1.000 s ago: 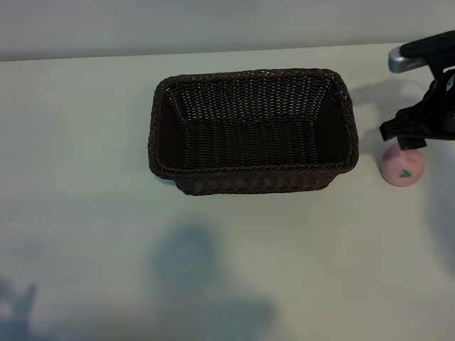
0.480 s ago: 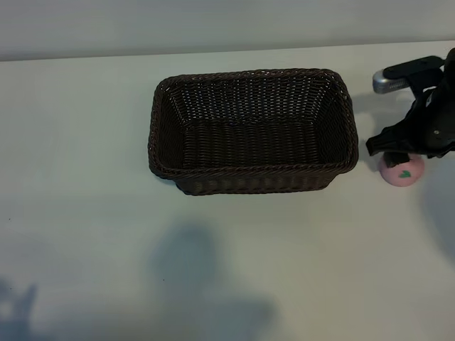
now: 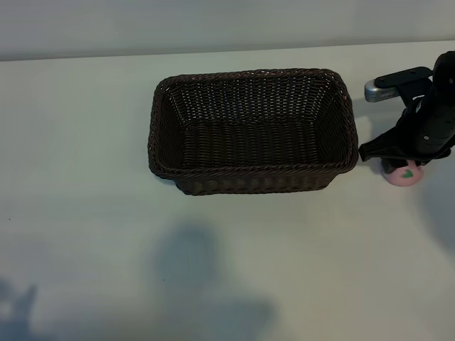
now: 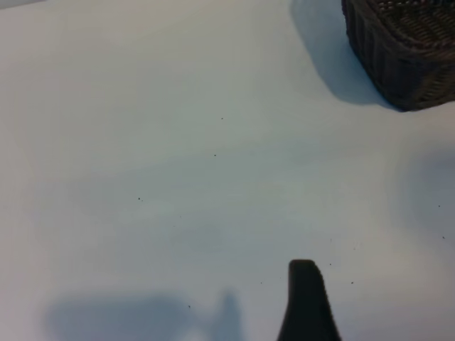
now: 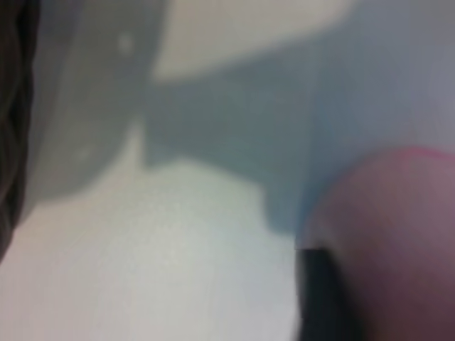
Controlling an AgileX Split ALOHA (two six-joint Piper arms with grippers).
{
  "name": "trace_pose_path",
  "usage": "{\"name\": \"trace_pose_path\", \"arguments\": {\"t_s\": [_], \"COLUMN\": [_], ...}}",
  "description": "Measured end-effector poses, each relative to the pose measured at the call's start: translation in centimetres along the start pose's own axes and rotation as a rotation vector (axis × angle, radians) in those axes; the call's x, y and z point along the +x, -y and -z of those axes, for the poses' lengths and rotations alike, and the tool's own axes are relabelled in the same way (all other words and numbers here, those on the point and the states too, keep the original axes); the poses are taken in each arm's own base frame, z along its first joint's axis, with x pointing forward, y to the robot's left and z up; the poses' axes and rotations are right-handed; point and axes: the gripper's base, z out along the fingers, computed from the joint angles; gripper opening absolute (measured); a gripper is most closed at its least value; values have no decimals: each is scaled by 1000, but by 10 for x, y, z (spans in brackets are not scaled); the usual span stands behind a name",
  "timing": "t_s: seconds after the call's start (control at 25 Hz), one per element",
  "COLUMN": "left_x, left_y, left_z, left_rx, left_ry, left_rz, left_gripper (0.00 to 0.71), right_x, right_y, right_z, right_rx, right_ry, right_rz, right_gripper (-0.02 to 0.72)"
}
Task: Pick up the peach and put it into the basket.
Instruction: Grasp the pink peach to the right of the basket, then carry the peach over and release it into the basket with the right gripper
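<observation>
Peach point(image 3: 403, 175) sits on the white surface point(image 3: 85, 142) just beside the basket's point(image 3: 252, 177) right end, mostly covered by the right hand point(image 3: 398, 162) lowered over it; whether that hand grips it I cannot tell. Lifting and dropping it into the empty basket remain. Left hand point(image 4: 306, 302) idles apart, open.

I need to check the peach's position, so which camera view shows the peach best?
The exterior view: the peach sits on the table just right of the basket, its top covered by the right gripper. The right wrist view shows only a blurred pink bulge of it, too close to place. The left wrist view shows none of it.
</observation>
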Motion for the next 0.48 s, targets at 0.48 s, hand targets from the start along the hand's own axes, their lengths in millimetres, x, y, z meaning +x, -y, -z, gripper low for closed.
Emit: {"name": "trace_pose_path", "arguments": {"t_s": [0.48], "left_x": [0], "left_y": [0], "left_z": [0], "left_rx": [0], "left_ry": [0], "left_rz": [0], "left_gripper": [498], "right_x": [-8], "right_y": [1], "right_z": [12], "right_rx": [6], "right_ry": [3], "right_rz": [-21], "right_gripper": [43]}}
